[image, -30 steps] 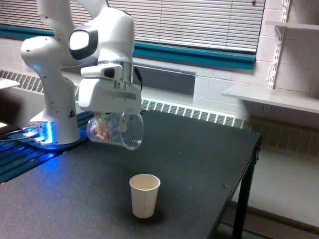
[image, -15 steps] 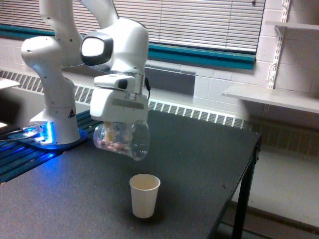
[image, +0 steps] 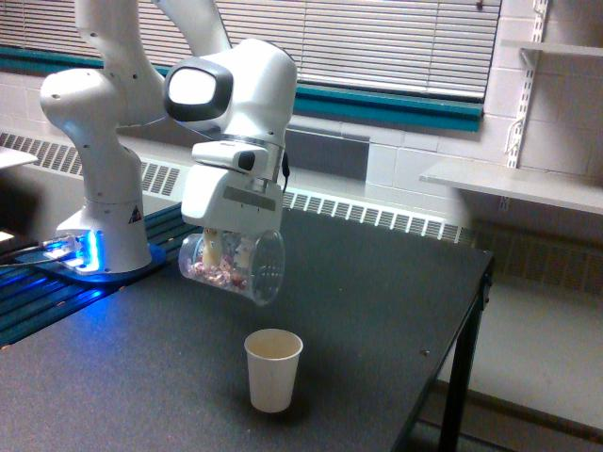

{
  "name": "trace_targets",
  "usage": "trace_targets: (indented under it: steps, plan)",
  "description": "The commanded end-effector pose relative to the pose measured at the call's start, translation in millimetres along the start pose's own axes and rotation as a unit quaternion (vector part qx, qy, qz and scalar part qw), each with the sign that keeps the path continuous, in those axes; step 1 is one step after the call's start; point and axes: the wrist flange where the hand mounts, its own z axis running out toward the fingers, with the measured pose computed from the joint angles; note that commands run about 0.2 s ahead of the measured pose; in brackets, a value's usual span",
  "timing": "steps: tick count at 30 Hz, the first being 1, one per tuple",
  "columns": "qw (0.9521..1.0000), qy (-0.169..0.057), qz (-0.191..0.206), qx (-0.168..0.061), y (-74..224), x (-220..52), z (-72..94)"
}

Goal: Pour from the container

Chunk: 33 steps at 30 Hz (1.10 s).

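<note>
We record, largest first:

1. Table: dark, matte top, filling the near and middle ground, its right edge and a leg at the exterior view's right.

2. Robot arm: white, its base standing at the far left of the table beside a blue glow. The wrist section reaches out over the table toward the middle.

3. Gripper: it hangs below the wrist housing, pointing down. We see it closed around the container, gripping it near its closed end; the fingers themselves are largely hidden behind the clear wall, so we cannot tell their exact spacing.

4. Container: clear plastic, wide-mouthed, held in the air well above the table surface. It lies tilted nearly on its side, mouth toward the exterior view's right and slightly downward. Small pale and pinkish pieces rest along its lower wall.

5. Paper cup: small, white, upright on the table, open at the top. It stands below the container's mouth and a little to the right, apart from it.
</note>
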Motion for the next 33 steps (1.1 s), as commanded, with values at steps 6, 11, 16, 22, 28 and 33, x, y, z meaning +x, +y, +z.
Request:
trace_targets:
  steps: [6,11,16,22,28,33]
  plan:
    - [0.9998,-0.001,0.000,-0.020,-3.4,-7.3,0.7]
    - [0.9997,-0.001,-0.008,-0.022,-6.5,-7.2,5.2]
    - [0.9995,-0.002,-0.016,-0.027,-11.1,-5.7,9.5]
    - [0.9991,-0.003,-0.026,-0.034,-16.9,-3.9,15.0]
    - [0.9983,-0.001,-0.038,-0.044,-22.9,-1.6,17.9]
    - [0.9976,0.000,-0.048,-0.051,-26.2,0.6,17.9]
